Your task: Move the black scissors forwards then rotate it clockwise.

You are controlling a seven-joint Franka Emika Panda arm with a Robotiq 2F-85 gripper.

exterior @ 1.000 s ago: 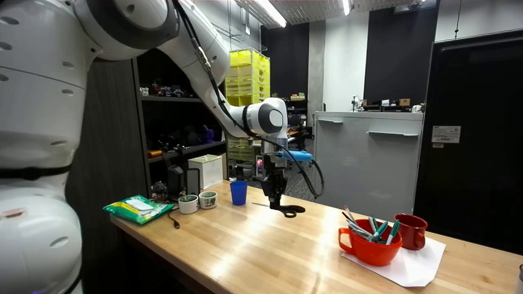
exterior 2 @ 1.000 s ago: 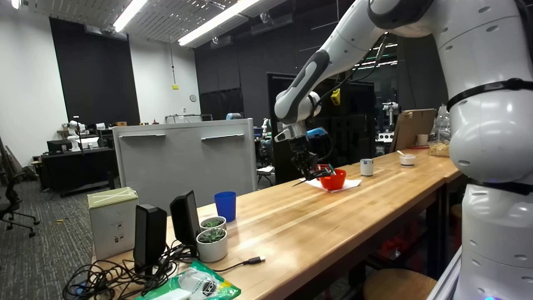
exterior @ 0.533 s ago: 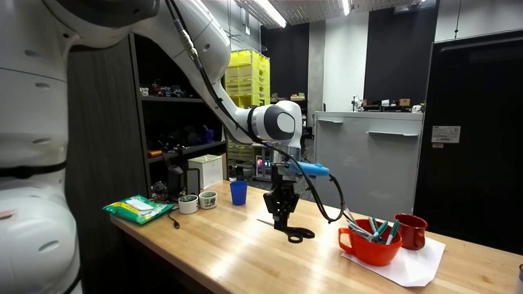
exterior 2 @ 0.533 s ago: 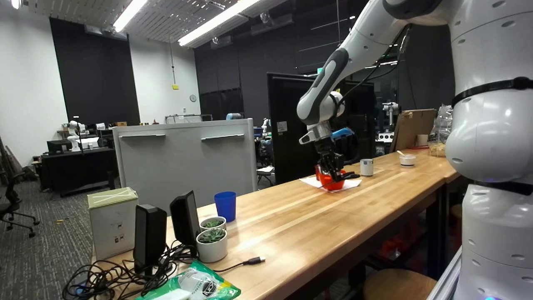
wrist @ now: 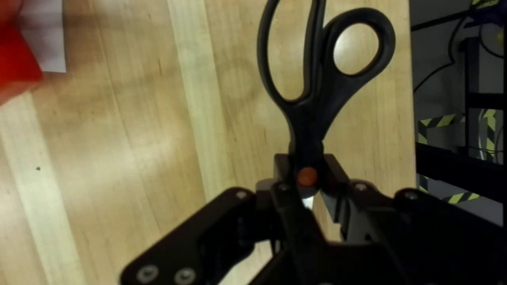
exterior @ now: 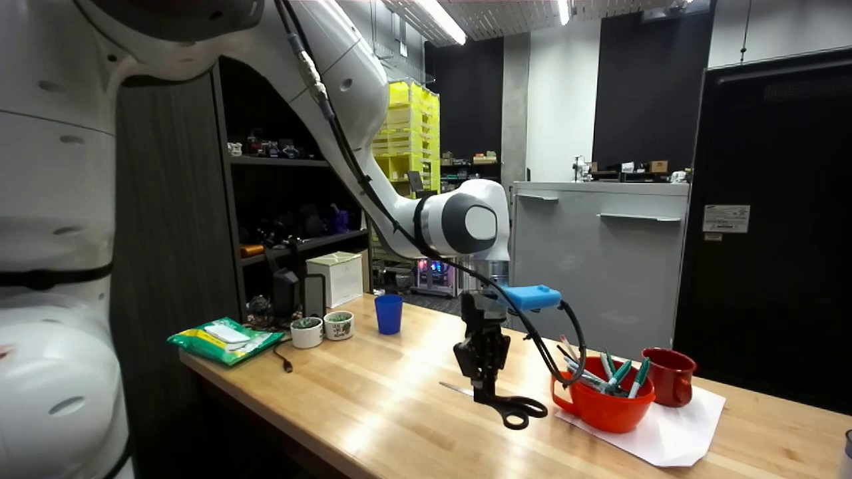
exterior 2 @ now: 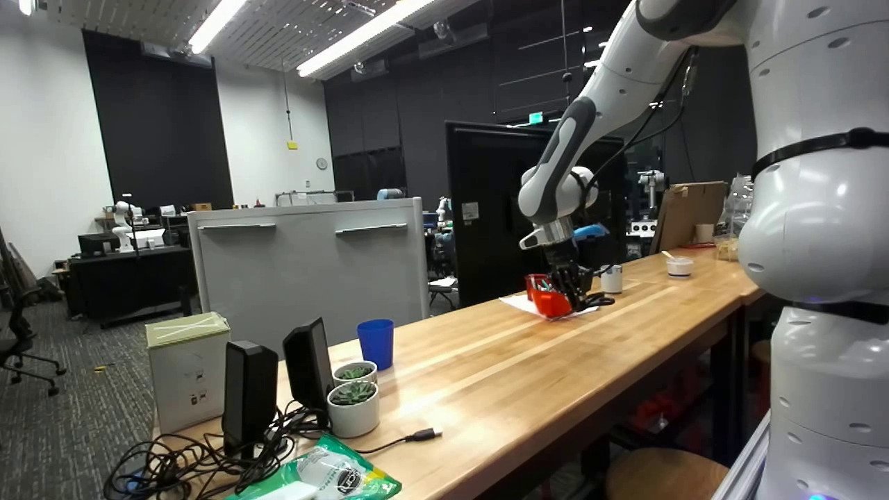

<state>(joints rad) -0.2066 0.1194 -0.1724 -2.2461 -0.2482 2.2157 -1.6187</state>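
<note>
Robotiq gripper (wrist: 308, 168): clamped on black scissors (wrist: 311, 114), which are held near the red handled bowl (exterior: 606, 416), blades (exterior: 456, 388) pointed away from it.

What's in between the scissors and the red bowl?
In the wrist view, wooden tabletop and a corner of white paper show between the black scissors and the red bowl.

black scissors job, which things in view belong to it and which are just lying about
Part of the job: black scissors, end effector gripping them

Just lying about: red handled bowl, dark red mug, white paper, blue cup, two potted succulents, black speakers, green packet
</note>
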